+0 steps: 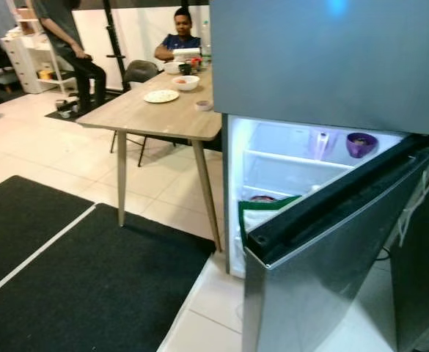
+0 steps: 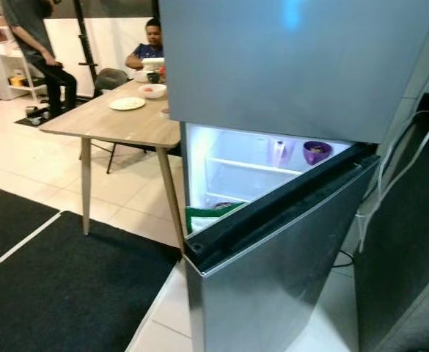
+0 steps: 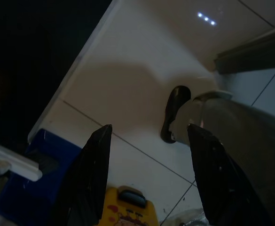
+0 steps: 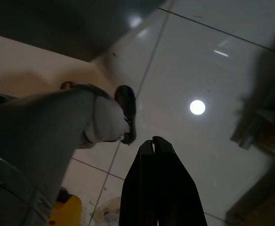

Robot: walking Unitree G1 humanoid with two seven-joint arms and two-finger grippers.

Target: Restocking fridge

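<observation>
The grey fridge stands right in front of me with its lower door swung partly open. Inside, lit white, a purple bowl and a clear bottle sit on a shelf, and a green-and-white bag lies lower down. My left gripper hangs open over the tiled floor. My right gripper hangs shut with nothing in it, also above the floor.
A wooden table with a plate and bowls stands left of the fridge; one person sits behind it, another stands at the far left. Black mats cover the floor. My own leg and foot show below the wrists.
</observation>
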